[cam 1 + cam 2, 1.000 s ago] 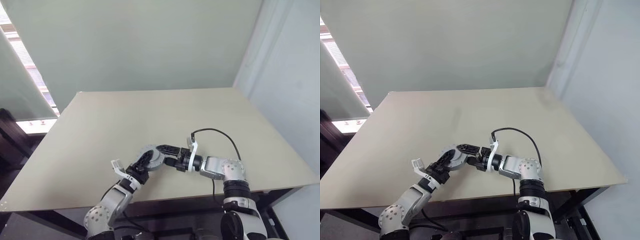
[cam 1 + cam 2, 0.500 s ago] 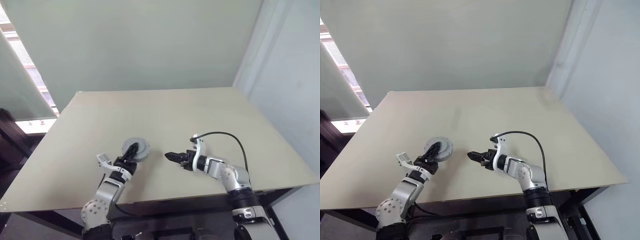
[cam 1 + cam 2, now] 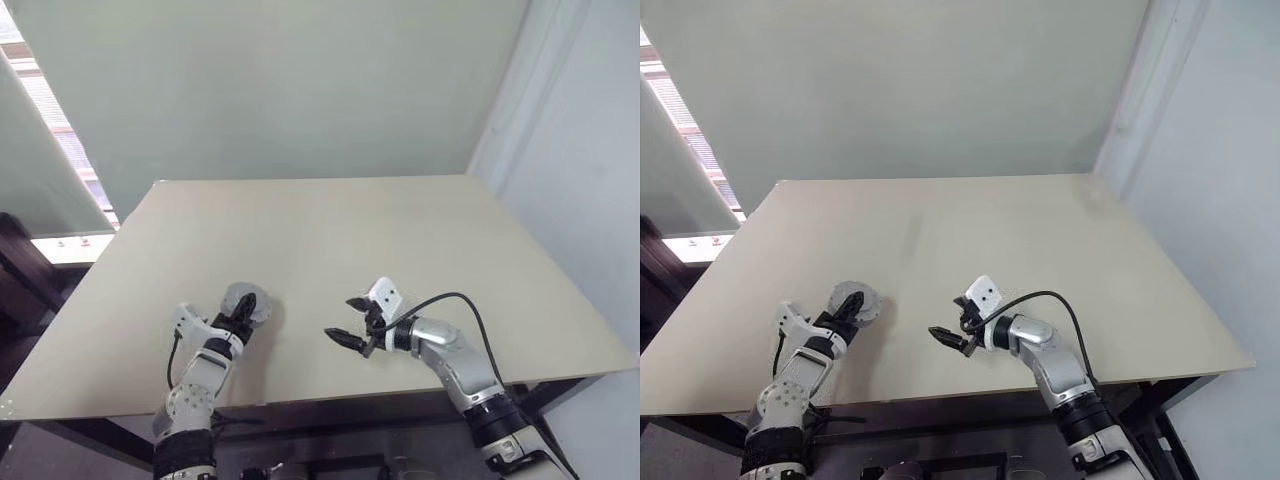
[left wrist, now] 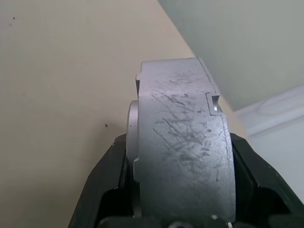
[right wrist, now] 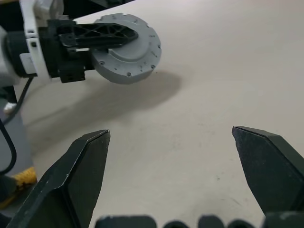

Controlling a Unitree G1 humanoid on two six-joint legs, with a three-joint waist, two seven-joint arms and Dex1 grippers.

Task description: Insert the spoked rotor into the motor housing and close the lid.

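My left gripper (image 3: 243,312) is shut on the motor housing (image 3: 247,300), a thick round silver-grey body, and holds it just above the table near the front left. Edge-on between the black fingers, the housing (image 4: 183,147) shows a scratched rim. The right wrist view shows the housing's (image 5: 128,52) flat grey face with small holes round its rim; I cannot tell whether that face is the lid. The spoked rotor is hidden. My right gripper (image 3: 345,320) hangs open and empty to the right of the housing, well apart from it, pointing towards it.
The beige table (image 3: 350,230) stretches bare behind and between the arms. A black cable (image 3: 455,300) loops over my right wrist. A pale wall stands behind the table, and the front edge runs just below both grippers.
A second ago both grippers met at the housing in the middle. The left gripper has carried it leftward. The right gripper has come away, rolled over, and stands apart.
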